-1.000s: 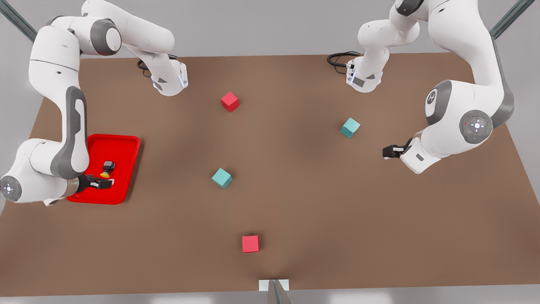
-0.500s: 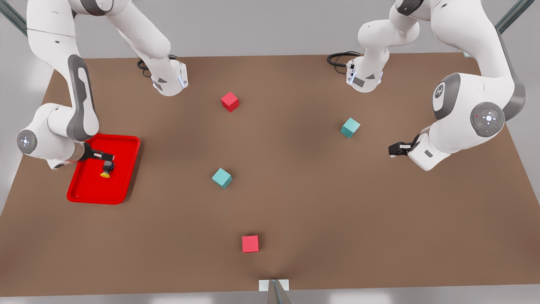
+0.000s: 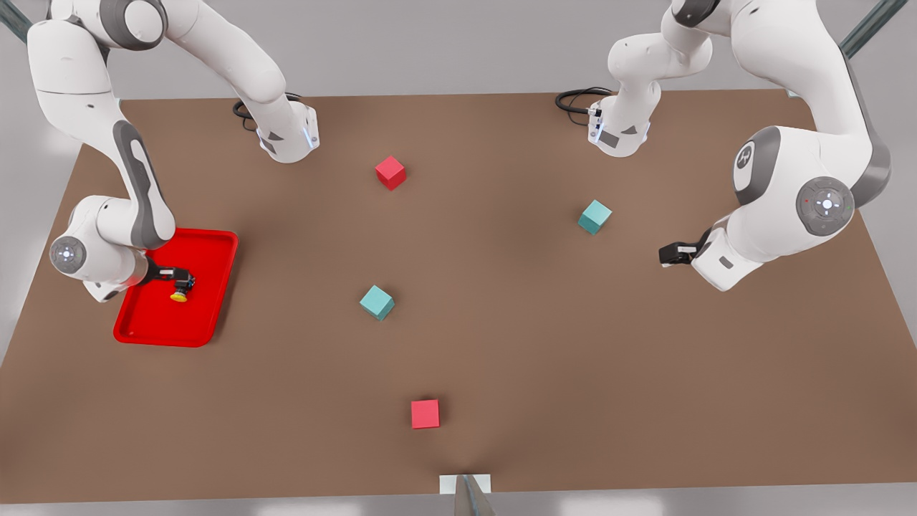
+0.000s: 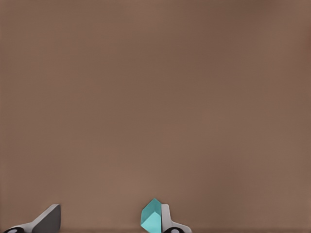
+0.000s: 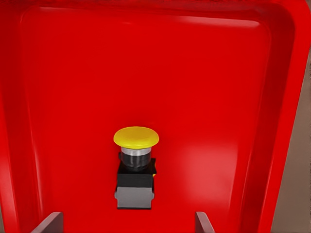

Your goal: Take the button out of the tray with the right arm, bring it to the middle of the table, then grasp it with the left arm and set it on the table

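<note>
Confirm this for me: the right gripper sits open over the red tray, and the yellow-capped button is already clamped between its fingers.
Not clamped. In the right wrist view the button lies on the tray floor, ahead of the spread fingers, untouched. The right gripper is indeed open over the red tray.

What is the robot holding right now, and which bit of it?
Nothing yet. The right end effector is open over the button, which lies in the tray. The left end effector waits open above the table.
</note>
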Motion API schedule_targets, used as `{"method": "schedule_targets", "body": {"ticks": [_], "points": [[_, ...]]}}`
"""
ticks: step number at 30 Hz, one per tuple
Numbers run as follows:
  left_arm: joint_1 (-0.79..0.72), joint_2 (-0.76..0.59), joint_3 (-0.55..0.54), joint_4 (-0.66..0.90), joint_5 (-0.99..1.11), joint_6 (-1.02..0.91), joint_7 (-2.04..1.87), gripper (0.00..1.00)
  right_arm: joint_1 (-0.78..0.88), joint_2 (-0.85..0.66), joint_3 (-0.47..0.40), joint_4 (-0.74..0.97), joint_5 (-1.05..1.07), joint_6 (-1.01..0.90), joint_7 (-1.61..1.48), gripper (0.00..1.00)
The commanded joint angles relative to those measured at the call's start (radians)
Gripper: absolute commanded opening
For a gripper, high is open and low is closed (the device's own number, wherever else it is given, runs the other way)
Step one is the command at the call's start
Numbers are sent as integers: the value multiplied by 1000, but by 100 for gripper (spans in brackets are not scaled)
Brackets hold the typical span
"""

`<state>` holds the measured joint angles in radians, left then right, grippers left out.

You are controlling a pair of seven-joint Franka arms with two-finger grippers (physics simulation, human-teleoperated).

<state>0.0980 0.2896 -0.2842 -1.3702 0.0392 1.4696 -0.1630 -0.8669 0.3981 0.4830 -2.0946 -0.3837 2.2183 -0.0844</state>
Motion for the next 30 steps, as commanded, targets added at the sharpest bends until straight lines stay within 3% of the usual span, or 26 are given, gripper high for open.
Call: {"method": "schedule_targets", "body": {"ticks": [1, 2, 10, 12, 15, 27, 30], "points": [[0, -1, 0, 0, 1, -2, -6, 100, -6, -2, 3, -7, -6, 41, 8, 100], [-1, -1, -1, 0, 1, -2, -6, 100, -49, -1, 52, -16, -6, 43, 15, 100], [0, -3, -1, 2, 1, -2, -4, 100, -106, 24, 62, -68, -34, 112, -5, 100], [0, -1, 0, 2, 1, -2, -6, 100, -191, 34, 131, -84, -47, 146, -5, 100], [0, -1, -1, -1, 1, -2, -6, 100, -213, 39, 157, -97, -47, 162, 6, 100], [-12, -13, -15, 7, 5, -5, -4, 100, -215, 105, 158, -99, -66, 198, 9, 100], [-69, 45, -35, 0, 5, -18, -9, 100, -224, 116, 157, -104, -81, 212, 11, 100]]}}
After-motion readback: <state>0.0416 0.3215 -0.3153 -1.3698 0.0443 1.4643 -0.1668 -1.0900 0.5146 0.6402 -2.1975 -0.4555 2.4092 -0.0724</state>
